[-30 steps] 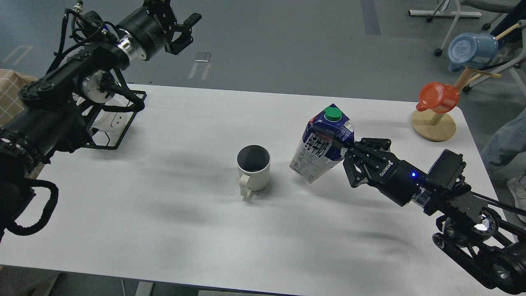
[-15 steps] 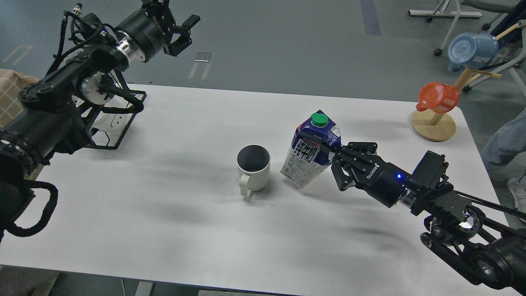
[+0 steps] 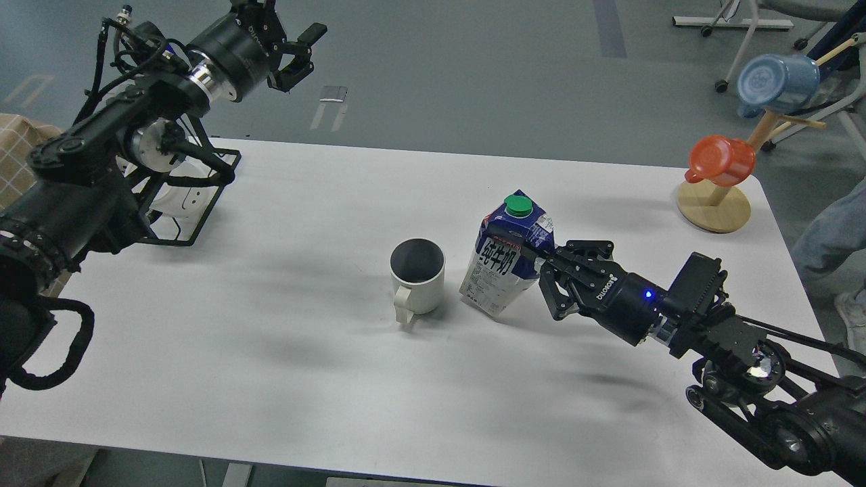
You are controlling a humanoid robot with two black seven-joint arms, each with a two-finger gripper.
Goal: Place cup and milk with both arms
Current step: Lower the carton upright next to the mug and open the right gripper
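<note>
The cream-white cup (image 3: 417, 279) stands upright near the middle of the white table (image 3: 284, 379), its handle toward me. The blue and white milk carton (image 3: 504, 257) with a green cap stands just right of it, leaning slightly, apart from the cup by a small gap. My right gripper (image 3: 524, 253) is shut on the milk carton, its fingers clasping the carton's upper side from the right. My left gripper (image 3: 298, 51) is raised high beyond the table's far left edge, open and empty.
A black wire rack (image 3: 183, 203) holding a white item sits at the table's far left. A wooden mug stand (image 3: 714, 206) at the far right corner carries an orange cup (image 3: 722, 161) and a light blue cup (image 3: 777, 84).
My right gripper has carried the milk carton leftward and down, closer to the cup; its base is now at the table. The left arm has barely shifted.
</note>
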